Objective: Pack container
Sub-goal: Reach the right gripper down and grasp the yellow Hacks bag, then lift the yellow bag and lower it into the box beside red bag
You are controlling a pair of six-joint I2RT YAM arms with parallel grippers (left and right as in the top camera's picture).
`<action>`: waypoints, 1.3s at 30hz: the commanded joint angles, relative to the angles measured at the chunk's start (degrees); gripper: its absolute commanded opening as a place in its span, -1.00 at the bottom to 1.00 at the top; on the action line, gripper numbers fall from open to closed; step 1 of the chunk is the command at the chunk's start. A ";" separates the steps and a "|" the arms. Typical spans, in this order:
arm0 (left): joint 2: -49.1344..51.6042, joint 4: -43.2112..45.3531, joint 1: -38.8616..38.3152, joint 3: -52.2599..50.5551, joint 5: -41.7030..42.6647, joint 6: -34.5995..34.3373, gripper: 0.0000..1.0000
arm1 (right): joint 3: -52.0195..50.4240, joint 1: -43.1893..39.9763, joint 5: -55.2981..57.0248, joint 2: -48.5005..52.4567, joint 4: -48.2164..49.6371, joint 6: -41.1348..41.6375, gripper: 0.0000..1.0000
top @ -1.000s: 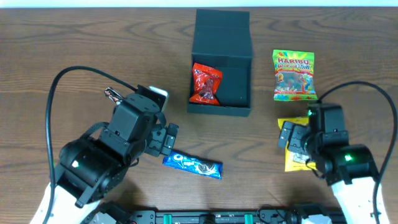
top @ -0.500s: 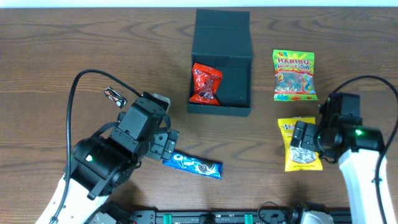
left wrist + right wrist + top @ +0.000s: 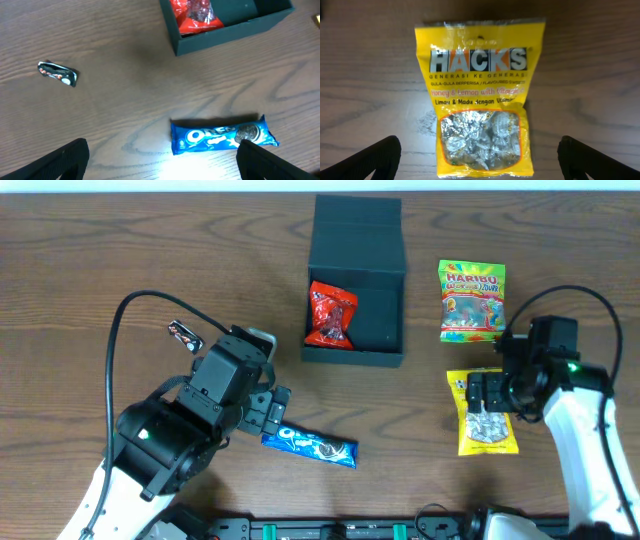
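Note:
The container is a dark teal box at the table's far middle, its lid flap folded back. A red snack packet lies inside against the left wall. My left gripper stands open just left of a blue Oreo packet. In the left wrist view the Oreo packet lies by the right finger of the gripper. My right gripper hangs open above a yellow Hacks packet. In the right wrist view the gripper straddles that packet's lower end.
A Haribo packet lies right of the container, beyond the yellow packet. A small dark wrapped candy sits on the table to the left, also visible from the left wrist. Black cables arc over both arms.
My right arm has come lower, turning its gripper over the yellow packet. My left arm has moved slightly down beside the Oreo packet. Both grippers stayed open.

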 commanded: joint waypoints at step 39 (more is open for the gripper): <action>-0.22 0.68 0.04 -0.13 0.39 -0.22 0.90 | -4.33 -0.37 -1.62 12.46 8.22 9.03 0.99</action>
